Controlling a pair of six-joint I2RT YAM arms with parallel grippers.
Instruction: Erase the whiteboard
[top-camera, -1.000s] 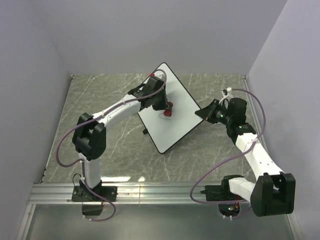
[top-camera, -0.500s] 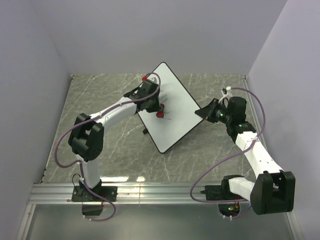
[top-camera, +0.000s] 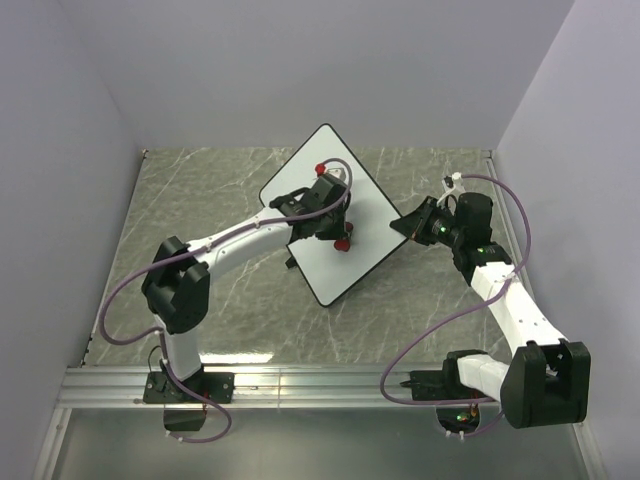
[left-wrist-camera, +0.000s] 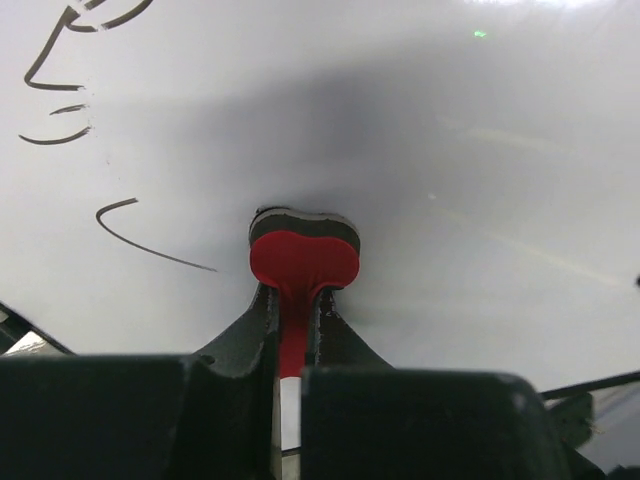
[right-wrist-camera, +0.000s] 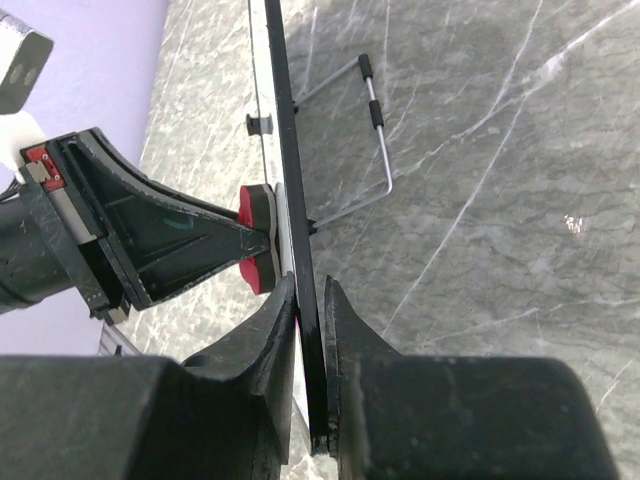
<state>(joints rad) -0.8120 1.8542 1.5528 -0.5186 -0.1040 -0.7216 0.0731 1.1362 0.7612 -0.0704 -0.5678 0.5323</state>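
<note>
The whiteboard (top-camera: 365, 225) stands tilted on the marble table, white with a thin black rim. My left gripper (top-camera: 338, 236) is shut on the red-and-black eraser (left-wrist-camera: 303, 250) and presses it against the board face (left-wrist-camera: 450, 150). Black pen strokes (left-wrist-camera: 150, 240) remain at the upper left of the left wrist view. My right gripper (top-camera: 402, 226) is shut on the board's right edge (right-wrist-camera: 298, 200), seen edge-on in the right wrist view, with the eraser (right-wrist-camera: 256, 235) on the board's front side.
The board's wire stand (right-wrist-camera: 372, 130) rests on the grey marble table (top-camera: 200, 200) behind the board. Lavender walls enclose the table on three sides. An aluminium rail (top-camera: 300, 385) runs along the near edge.
My left gripper has swept the eraser across the board, first left, then down-right to the board's middle. The right arm has held still.
</note>
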